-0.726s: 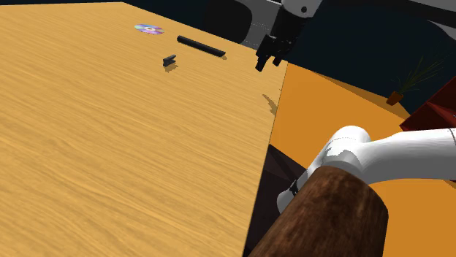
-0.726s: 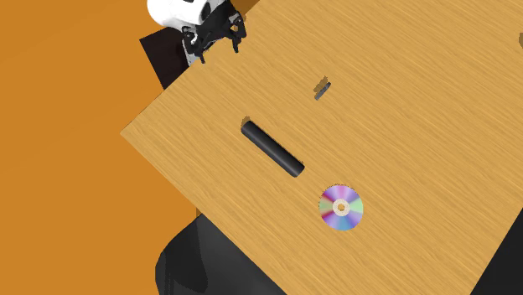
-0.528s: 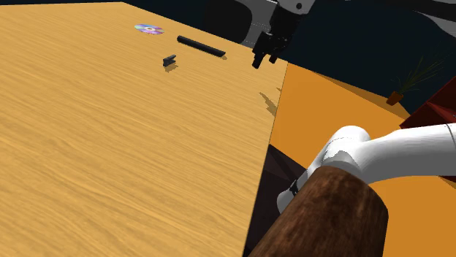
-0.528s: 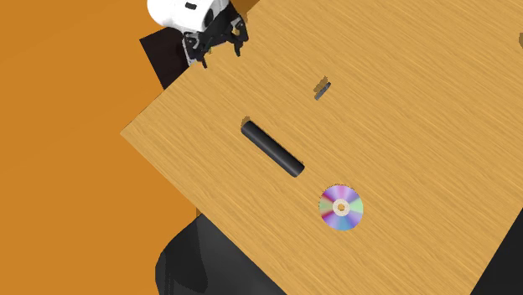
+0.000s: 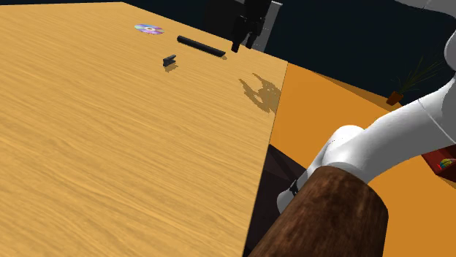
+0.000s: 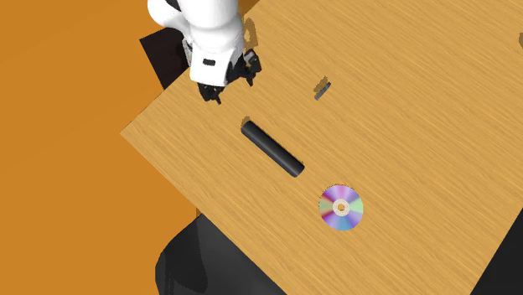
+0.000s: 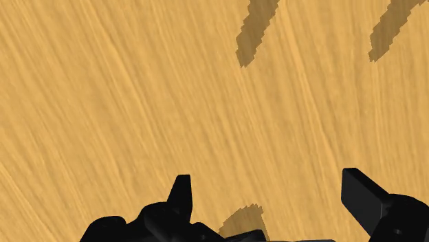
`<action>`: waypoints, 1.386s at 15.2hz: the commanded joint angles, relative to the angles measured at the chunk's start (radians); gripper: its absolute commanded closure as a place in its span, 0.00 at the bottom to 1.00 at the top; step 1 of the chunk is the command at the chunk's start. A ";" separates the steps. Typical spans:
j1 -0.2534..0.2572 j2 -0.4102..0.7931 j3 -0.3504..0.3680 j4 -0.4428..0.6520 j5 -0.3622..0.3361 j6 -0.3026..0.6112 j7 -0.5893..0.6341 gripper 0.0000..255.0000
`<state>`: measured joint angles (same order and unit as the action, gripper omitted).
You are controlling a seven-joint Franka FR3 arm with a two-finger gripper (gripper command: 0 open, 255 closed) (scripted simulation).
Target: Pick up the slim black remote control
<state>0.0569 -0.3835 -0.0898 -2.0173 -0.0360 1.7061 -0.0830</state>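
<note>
In the second exterior view, the remote [image 6: 272,149] lies at five o'clock from the released, empty claw [image 6: 229,84], its length running ten-to-four.

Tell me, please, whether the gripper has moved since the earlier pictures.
Yes. In the second exterior view the gripper has shifted from the edge of the table inward over the wood, closer to the black remote.
</note>
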 commanded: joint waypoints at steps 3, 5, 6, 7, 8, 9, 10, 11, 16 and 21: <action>0.016 0.186 -0.028 0.186 0.040 -0.036 -0.095 0.00; 0.019 0.284 -0.039 0.296 0.065 -0.066 -0.142 0.00; 0.020 0.335 -0.043 0.354 0.077 -0.084 -0.165 0.00; 0.019 0.386 -0.045 0.416 0.090 -0.105 -0.187 0.00; 0.017 0.439 -0.047 0.481 0.103 -0.127 -0.208 0.00; 0.014 0.494 -0.048 0.550 0.116 -0.152 -0.228 0.00; 0.010 0.550 -0.048 0.624 0.130 -0.181 -0.247 0.00; 0.007 0.575 -0.046 0.658 0.135 -0.194 -0.255 0.00; 0.009 0.556 -0.045 0.563 0.132 -0.118 -0.258 0.00; 0.011 0.552 -0.044 0.523 0.132 -0.083 -0.259 1.00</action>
<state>0.0676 0.1685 -0.1339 -1.4909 0.0957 1.6205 -0.3424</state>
